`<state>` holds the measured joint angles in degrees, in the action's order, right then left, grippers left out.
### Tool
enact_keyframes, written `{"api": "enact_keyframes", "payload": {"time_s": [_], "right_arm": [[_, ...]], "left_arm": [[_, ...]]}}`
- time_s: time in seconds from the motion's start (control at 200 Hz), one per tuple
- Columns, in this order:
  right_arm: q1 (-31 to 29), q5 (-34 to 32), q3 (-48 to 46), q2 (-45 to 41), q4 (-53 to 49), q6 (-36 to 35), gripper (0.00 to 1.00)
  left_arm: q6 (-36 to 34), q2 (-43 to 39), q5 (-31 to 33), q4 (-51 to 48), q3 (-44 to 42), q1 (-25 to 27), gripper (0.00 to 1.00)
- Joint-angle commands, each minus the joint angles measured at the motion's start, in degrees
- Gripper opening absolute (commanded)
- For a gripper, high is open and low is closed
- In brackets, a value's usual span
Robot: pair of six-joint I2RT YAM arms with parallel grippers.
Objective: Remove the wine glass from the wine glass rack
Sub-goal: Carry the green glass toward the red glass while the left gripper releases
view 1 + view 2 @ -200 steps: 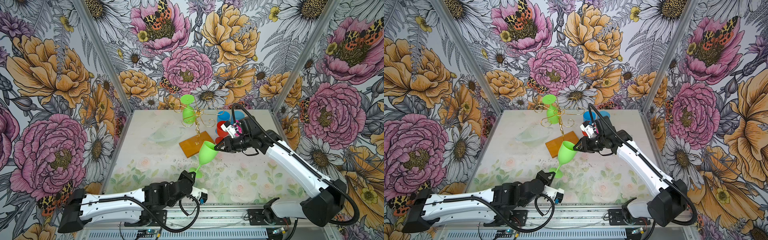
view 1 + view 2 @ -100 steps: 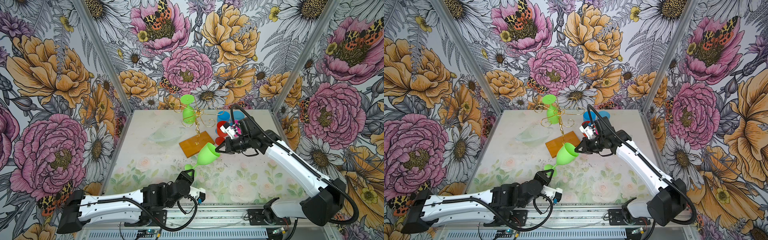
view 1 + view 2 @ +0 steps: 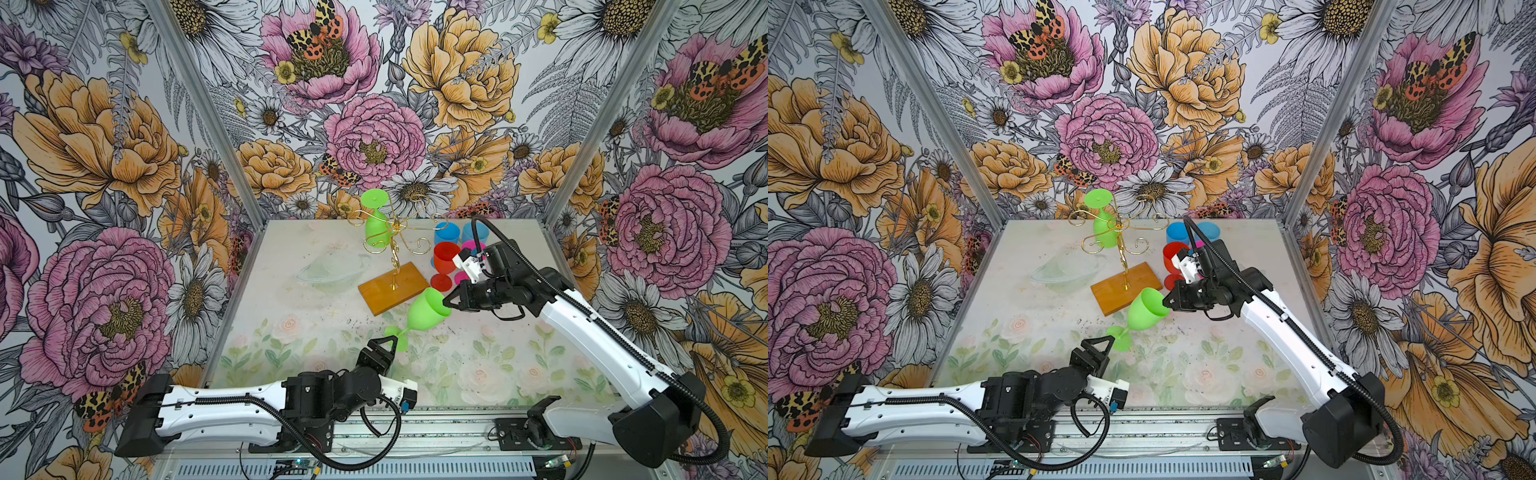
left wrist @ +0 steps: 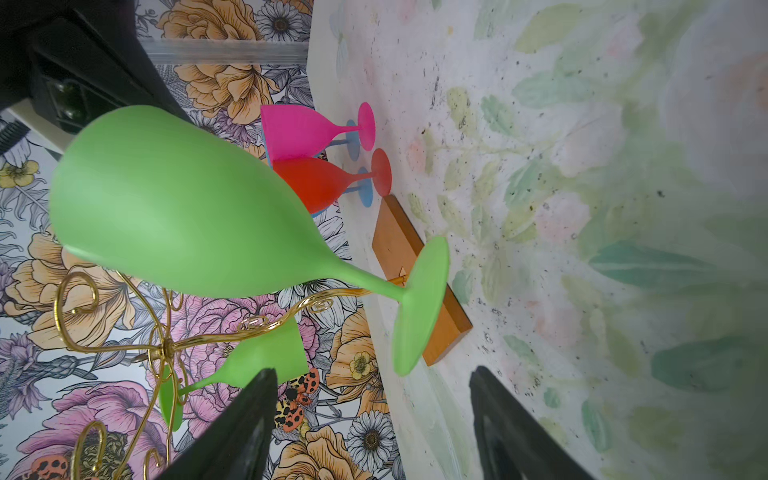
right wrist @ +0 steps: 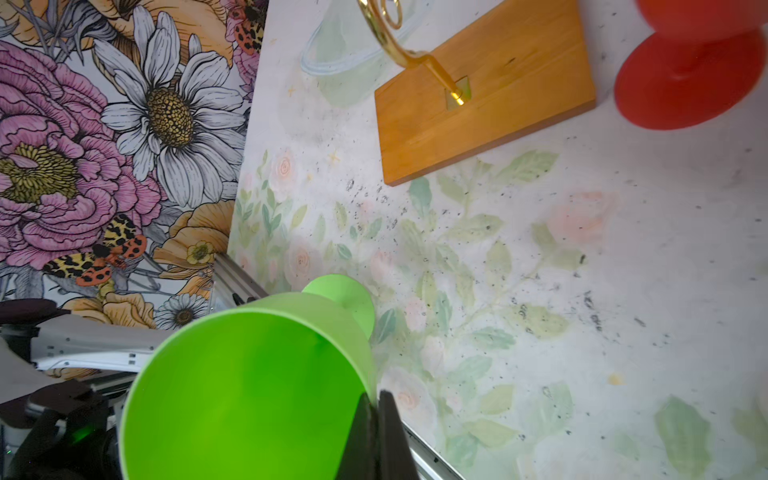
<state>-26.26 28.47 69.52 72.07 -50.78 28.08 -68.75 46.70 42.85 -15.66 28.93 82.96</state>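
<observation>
Left hand (image 3: 384, 343) — now wide, clear of wine glass (image 3: 424, 313) foot

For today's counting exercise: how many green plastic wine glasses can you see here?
2. One green plastic wine glass hangs foot-up on the gold wire rack; a second green glass is tilted, its rim pinched by the right gripper. None appears hidden.
</observation>
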Motion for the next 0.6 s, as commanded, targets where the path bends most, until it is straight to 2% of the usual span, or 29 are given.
{"api": "enact_keyframes", "payload": {"time_s": [0.0, 0.085, 0.19, 0.25, 0.445, 0.565, 0.591], "right_arm": [[0.1, -14.1, 0.9, -2.2, -1.5, -3.2, 0.0], [-0.1, -21.0, 1.9, -2.1, -2.1, -4.6, 0.0], [-1.1, -30.6, 3.5, -0.6, -3.3, -6.5, 0.0], [-1.6, -34.3, 4.6, 1.1, -3.9, -7.5, 0.0], [-2.5, -37.0, 7.3, 6.1, -4.9, -9.8, 0.0], [-2.8, -39.0, 7.8, 8.6, -5.1, -10.6, 0.0], [-2.9, -39.1, 8.0, 9.3, -5.1, -10.8, 0.0]], "left_arm": [[14.1, -0.7, 0.0, 6.7, 1.5, 1.0, 0.83], [25.8, 0.2, 2.5, 10.5, 2.8, 1.0, 0.88], [41.0, 2.6, 6.8, 8.4, 6.6, 0.9, 0.89], [47.2, 3.5, 8.6, 7.4, 7.7, 0.8, 0.89], [61.5, 0.6, 10.7, 0.1, 9.8, -1.2, 0.9], [71.6, -5.9, 5.2, -3.8, 9.5, -6.5, 0.9], [72.8, -7.3, 3.2, -3.3, 8.8, -9.2, 0.9]]}}
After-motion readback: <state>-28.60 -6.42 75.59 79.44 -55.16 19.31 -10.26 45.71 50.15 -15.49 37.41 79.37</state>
